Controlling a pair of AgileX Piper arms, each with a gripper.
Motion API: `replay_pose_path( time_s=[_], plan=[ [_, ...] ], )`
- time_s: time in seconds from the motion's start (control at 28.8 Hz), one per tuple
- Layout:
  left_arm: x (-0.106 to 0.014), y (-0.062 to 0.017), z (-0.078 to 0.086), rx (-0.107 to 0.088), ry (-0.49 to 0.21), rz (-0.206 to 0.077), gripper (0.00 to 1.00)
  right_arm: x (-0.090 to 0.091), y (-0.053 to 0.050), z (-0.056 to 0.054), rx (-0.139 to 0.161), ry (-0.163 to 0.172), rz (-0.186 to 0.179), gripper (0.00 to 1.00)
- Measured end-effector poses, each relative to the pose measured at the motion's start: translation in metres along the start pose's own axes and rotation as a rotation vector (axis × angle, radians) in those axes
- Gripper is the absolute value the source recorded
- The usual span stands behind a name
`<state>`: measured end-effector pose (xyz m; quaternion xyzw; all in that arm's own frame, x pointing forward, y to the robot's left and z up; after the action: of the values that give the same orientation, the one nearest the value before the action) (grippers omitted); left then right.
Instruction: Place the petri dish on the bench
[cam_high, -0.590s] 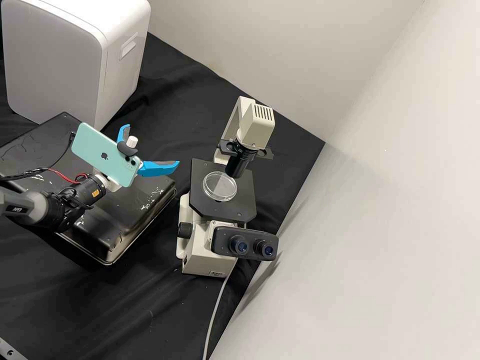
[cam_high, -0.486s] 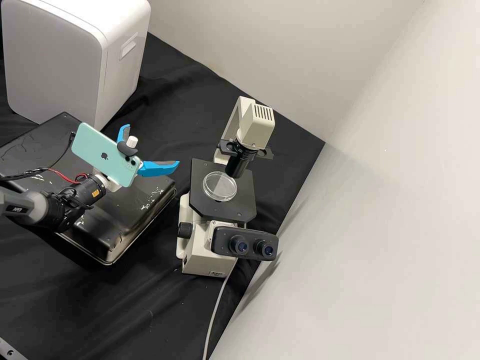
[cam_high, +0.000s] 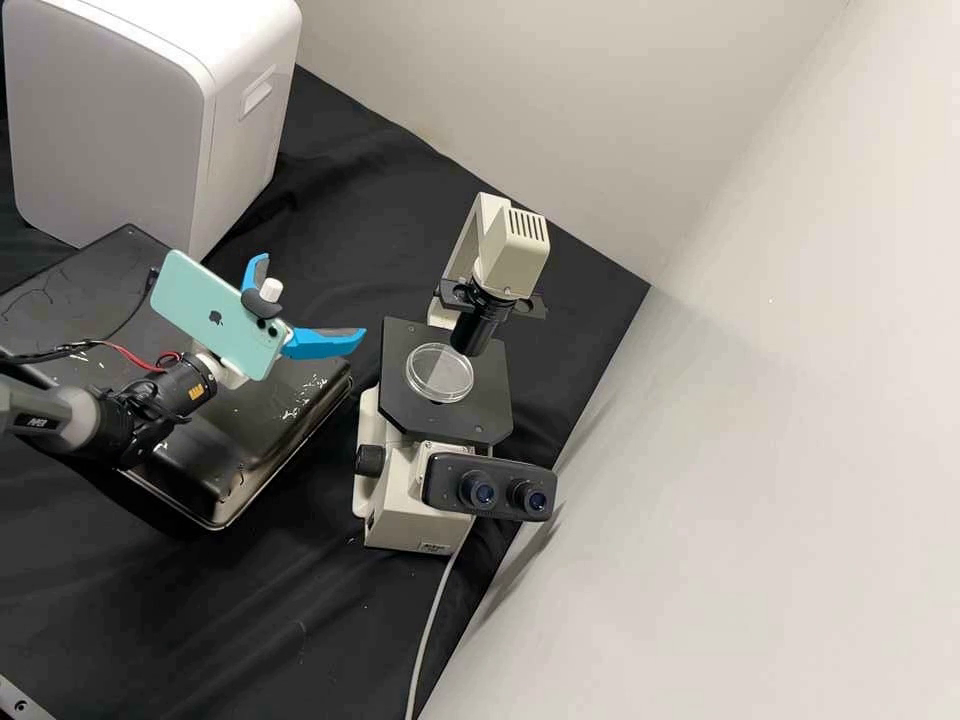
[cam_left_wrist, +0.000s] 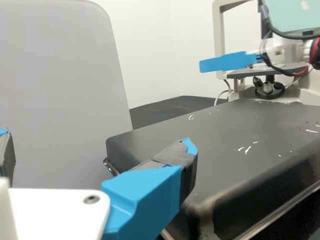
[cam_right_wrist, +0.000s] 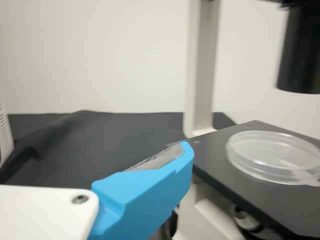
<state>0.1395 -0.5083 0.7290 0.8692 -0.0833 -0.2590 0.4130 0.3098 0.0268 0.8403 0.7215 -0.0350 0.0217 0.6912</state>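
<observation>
A clear round petri dish (cam_high: 439, 370) lies on the black stage (cam_high: 490, 410) of a beige microscope, under its dark lens tube. My right gripper (cam_high: 305, 297) hangs open over the black case, a short way left of the stage, with nothing between its fingers. In the right wrist view, one of its blue fingers (cam_right_wrist: 150, 175) points toward the petri dish (cam_right_wrist: 272, 156), still apart from it. My left gripper (cam_left_wrist: 95, 147) is open beside the black case (cam_left_wrist: 225, 145), next to the white appliance (cam_left_wrist: 60, 90).
The microscope (cam_high: 420, 500) stands near the bench's right edge, its cable trailing off the front. A black case (cam_high: 250, 430) lies to its left. A large white appliance (cam_high: 140, 110) stands at the back left. Bare black bench (cam_high: 250, 600) lies in front.
The right gripper has shifted slightly to the right, toward the microscope stage. The petri dish has not moved.
</observation>
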Motion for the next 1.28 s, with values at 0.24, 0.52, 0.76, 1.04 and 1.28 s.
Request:
replay_pose_path(
  time_s=[0.24,0.52,0.76,1.04,1.28],
  plan=[
    [0.000,-0.0006,0.000,0.001,0.001,-0.002,1.00,0.000,0.008,0.016,0.019,-0.016,0.019,1.00],
    [0.000,-0.0009,0.000,0.002,0.001,-0.004,1.00,0.002,0.012,0.037,0.020,-0.053,0.001,1.00],
    [0.001,-0.0021,0.000,0.004,0.002,-0.009,1.00,0.008,0.017,0.047,0.006,-0.038,-0.018,1.00],
    [0.001,-0.0023,0.000,0.004,0.004,-0.008,1.00,0.010,0.024,0.052,0.013,-0.048,-0.001,1.00],
    [0.001,-0.0022,-0.001,0.004,0.009,-0.008,1.00,0.009,0.027,0.049,0.025,-0.041,0.006,1.00]
  ],
)
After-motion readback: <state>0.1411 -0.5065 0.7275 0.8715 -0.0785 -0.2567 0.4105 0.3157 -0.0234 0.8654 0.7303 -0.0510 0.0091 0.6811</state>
